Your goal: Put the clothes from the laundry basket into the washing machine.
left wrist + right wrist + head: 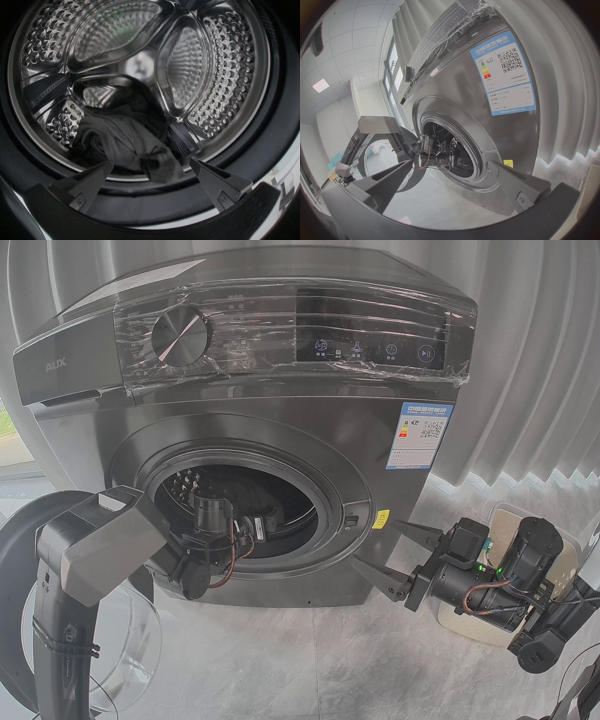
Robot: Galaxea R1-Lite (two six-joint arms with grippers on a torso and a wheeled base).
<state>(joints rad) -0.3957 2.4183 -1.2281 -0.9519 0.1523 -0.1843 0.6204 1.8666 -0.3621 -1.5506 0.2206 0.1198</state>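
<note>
The grey washing machine [250, 421] stands with its round opening uncovered. My left arm [212, 518] reaches into that opening. In the left wrist view my left gripper [150, 163] is open at the drum's rubber rim, with nothing pinched. Dark clothes [125, 137] lie heaped on the drum floor just beyond the fingertips, and one fold drapes towards the rim between them. My right gripper [374, 542] hangs open and empty by the machine's lower right front corner; its open fingers [518, 187] face the machine. The cream laundry basket [565, 559] sits on the floor behind my right arm.
The machine's door [125, 640] is swung open at the left, its glass bowl low near my left arm. A pale pleated curtain [537, 365] hangs behind and to the right. Grey tiled floor [300, 665] lies in front of the machine.
</note>
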